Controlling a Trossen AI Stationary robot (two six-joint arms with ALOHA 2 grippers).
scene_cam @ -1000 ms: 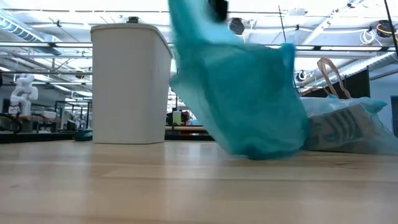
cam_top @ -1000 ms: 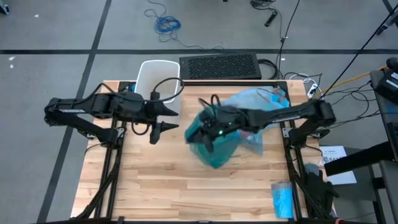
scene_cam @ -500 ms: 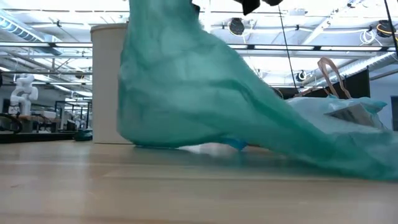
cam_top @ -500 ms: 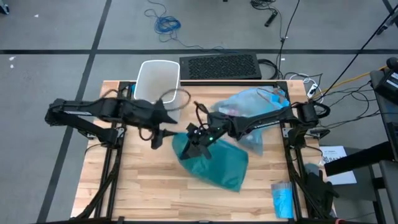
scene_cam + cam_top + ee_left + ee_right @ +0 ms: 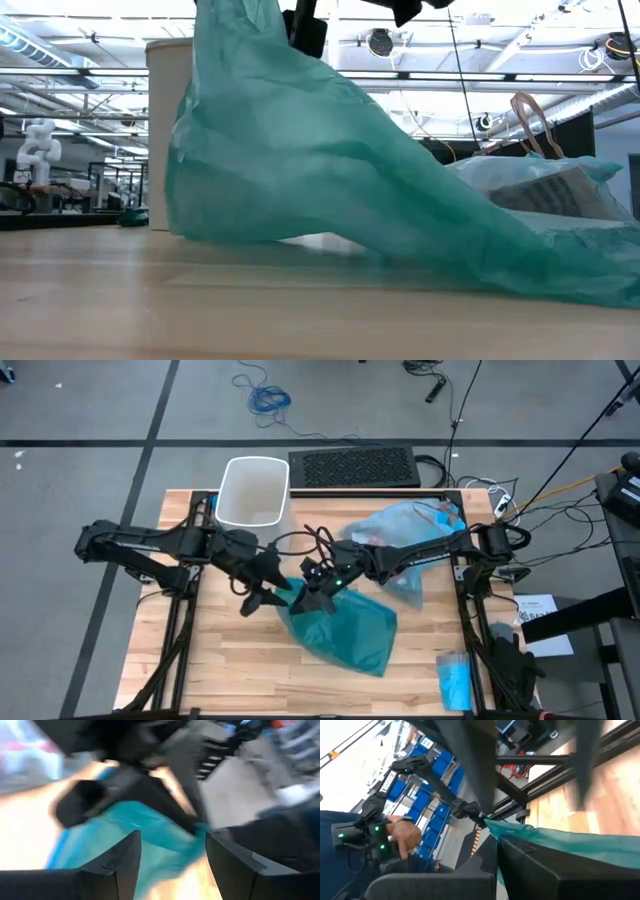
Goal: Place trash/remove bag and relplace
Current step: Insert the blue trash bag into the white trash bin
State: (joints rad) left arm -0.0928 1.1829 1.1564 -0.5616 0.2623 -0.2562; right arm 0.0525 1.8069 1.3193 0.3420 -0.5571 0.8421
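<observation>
From the high view we look straight down on the whole tabletop (image 5: 230,660), both arms and the surrounding floor. The low view puts us at tabletop level, facing across the boards into the room, so near the teal-green bag (image 5: 330,170) that it fills most of the picture; the same teal-green bag (image 5: 345,625) lies mid-table from above. We share the white bin (image 5: 253,490) between these two views as well. From the left wrist we look forward between two dark fingers (image 5: 120,865), close to the bag. From the right wrist we face outward, past the table's edge into the room.
</observation>
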